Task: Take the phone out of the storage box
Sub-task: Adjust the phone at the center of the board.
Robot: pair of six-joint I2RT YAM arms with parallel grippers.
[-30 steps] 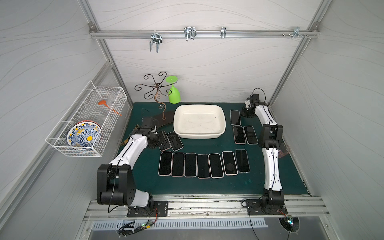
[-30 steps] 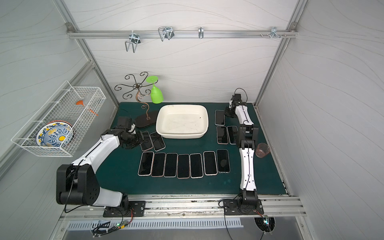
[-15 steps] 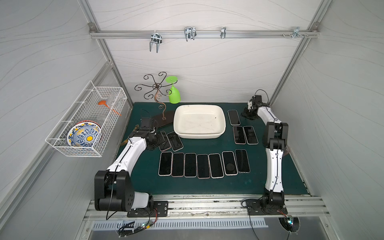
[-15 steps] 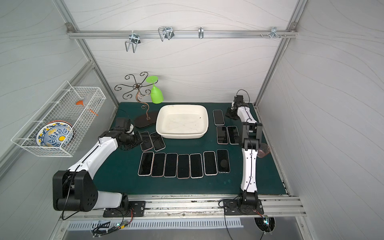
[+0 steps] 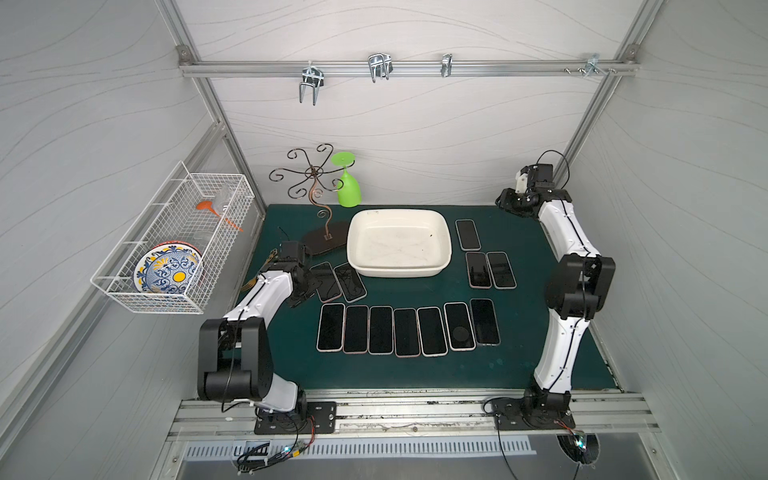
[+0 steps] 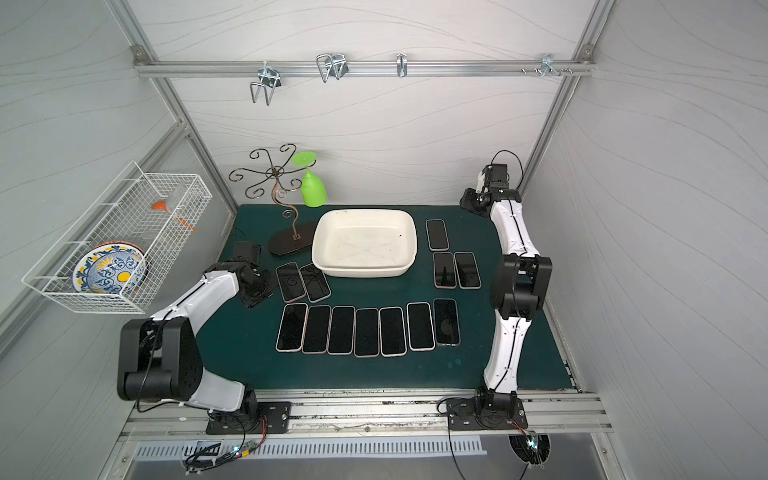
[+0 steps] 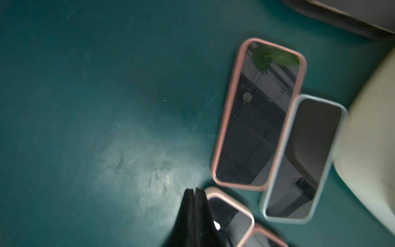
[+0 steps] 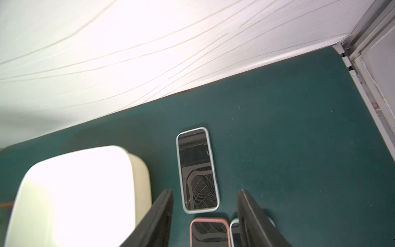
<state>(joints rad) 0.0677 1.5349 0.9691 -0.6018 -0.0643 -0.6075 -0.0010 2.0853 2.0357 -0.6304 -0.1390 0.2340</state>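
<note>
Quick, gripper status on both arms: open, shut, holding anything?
Left gripper: shut, holding nothing.
Right gripper: open, holding nothing.

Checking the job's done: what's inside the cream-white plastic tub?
Empty: the cream-white plastic tub holds only scuffs and a dark speck. Nothing covers its floor in both top views.

We record: storage box (image 5: 399, 249) cream-white; mat (image 5: 519, 365) dark teal. The row of phones (image 5: 405, 332) at the box's six o'clock shows black screens; at eight o'clock, the pink-cased phone (image 7: 256, 115) lies beside the pale-blue-cased phone (image 7: 303, 158). At nine o'clock, white wire basket (image 5: 220, 245); its plate (image 5: 168, 269) bears blue scrolls and yellow discs. The goblet (image 5: 348, 191) at eleven o'clock is lime green.
</note>
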